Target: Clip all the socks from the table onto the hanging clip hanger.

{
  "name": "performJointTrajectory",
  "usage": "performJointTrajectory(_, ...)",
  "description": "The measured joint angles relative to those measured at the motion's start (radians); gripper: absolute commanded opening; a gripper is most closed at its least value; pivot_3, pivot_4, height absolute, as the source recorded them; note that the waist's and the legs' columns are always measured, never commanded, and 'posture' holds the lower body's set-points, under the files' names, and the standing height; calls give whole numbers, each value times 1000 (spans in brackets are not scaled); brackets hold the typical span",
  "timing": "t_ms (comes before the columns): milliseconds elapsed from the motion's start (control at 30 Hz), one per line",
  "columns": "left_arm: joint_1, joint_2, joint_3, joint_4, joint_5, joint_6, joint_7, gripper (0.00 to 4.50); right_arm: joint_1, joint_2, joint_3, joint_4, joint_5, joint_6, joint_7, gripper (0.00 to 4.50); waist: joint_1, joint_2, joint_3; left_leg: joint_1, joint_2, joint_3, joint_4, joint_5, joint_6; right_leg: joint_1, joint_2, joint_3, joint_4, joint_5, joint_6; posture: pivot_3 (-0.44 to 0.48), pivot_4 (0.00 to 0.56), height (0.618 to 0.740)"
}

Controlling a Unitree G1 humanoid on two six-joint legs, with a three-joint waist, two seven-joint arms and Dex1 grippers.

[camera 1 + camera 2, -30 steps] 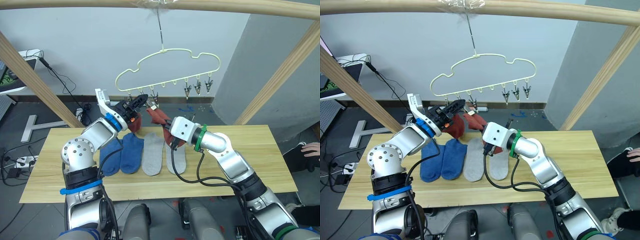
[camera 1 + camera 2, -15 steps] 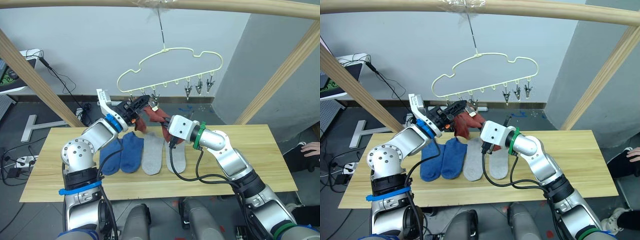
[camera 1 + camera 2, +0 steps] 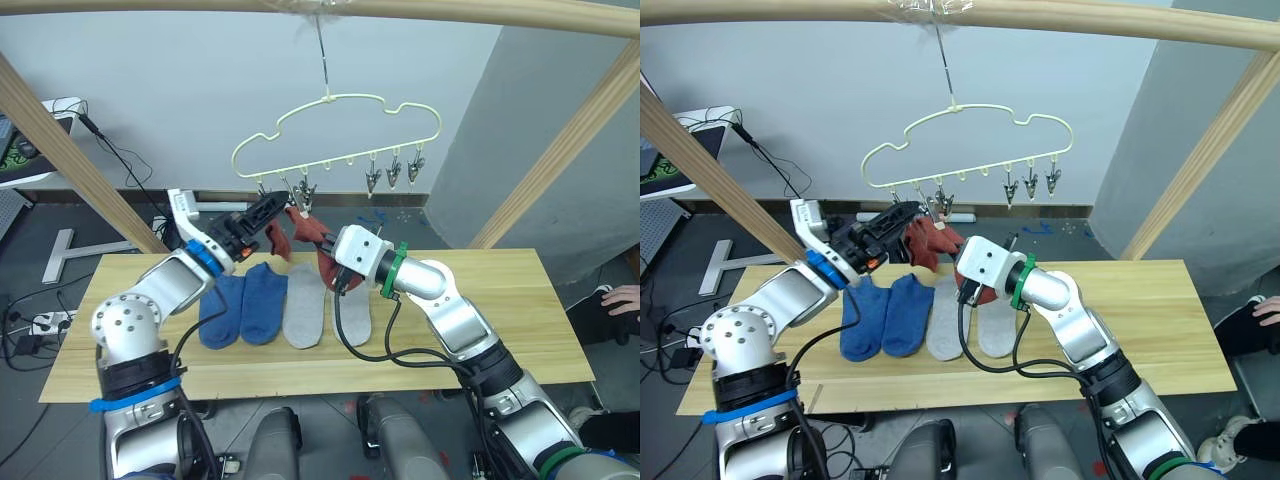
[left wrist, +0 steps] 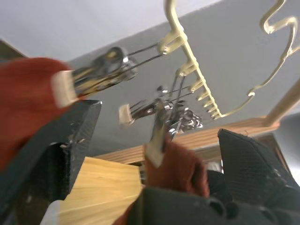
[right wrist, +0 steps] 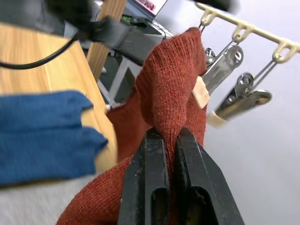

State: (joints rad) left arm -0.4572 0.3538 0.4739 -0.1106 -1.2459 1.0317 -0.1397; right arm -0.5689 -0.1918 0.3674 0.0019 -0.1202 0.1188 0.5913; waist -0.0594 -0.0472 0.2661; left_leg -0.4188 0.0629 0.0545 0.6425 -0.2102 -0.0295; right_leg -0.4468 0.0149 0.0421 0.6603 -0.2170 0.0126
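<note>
Over the pale bench (image 3: 480, 330), the right tool (image 5: 168, 140) pinches a rust-red sock (image 5: 173, 89) at the clip hanger (image 3: 340, 130), left tool (image 4: 154, 154) spread wide; mistimed release could drop it.

The right gripper (image 5: 169, 154) pinched a rust-red sock (image 5: 171, 101), whose lower part ran out past the wrist picture's edge. In the right eye view that gripper's fingertips were hidden behind its own white wrist housing and the sock. In the left wrist view, the red fabric (image 4: 26, 101) beside the left gripper's (image 3: 262, 211) finger was blurred, and whether a clip (image 4: 101, 70) gripped it could not be told. A person's hand (image 3: 622, 299) was cut by the frame edge.
</note>
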Motion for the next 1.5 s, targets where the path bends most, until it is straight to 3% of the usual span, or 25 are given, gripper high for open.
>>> performJointTrajectory(267,93,125,-26,-120,12,8,-29,4500,25,72,-56,-61,197,253,59,3687,12,0,0,-1,0,0,0,0,0,0,-1,0,-1,0,0,17,228,740)
performJointTrajectory(367,102,131,-49,-144,25,0,-46,4500,36,54,-74,-86,229,312,61,4493,24,0,0,-1,0,1,0,0,0,-1,-2,0,-1,0,-1,17,228,740)
performJointTrajectory(633,133,100,-257,-231,308,-189,-97,4500,66,-22,-149,-160,269,398,56,4493,33,-1,0,-6,-1,1,0,0,0,-4,-2,0,-2,0,-1,-7,231,740)
performJointTrajectory(733,132,60,-323,-231,417,-299,-132,3935,82,-52,-168,-191,301,431,62,4500,31,-1,0,-9,-1,1,0,0,0,-7,-1,0,-2,0,-1,-15,231,740)
performJointTrajectory(833,106,9,-441,-187,584,-437,-164,2982,89,-104,-208,-238,342,473,70,4500,31,0,0,-11,-2,1,1,0,0,-9,-1,0,-2,0,-1,-28,233,740)
performJointTrajectory(1000,35,-60,-537,-56,775,-606,-176,1553,77,-149,-281,-309,416,538,76,4500,30,-1,-1,-12,-2,0,2,0,0,-9,0,-1,-2,0,-1,-49,238,740)
performJointTrajectory(1367,-68,-185,-545,205,984,-825,-110,1553,24,-158,-341,-409,527,651,24,4500,20,-1,0,-13,-1,-1,2,0,1,-9,1,-1,-1,0,0,-104,253,740)
performJointTrajectory(1500,-78,-197,-537,247,1017,-868,-109,2760,22,-158,-345,-414,546,675,1,4500,13,-1,0,-13,-1,-1,2,0,1,-9,0,-1,-2,0,0,-110,258,740)
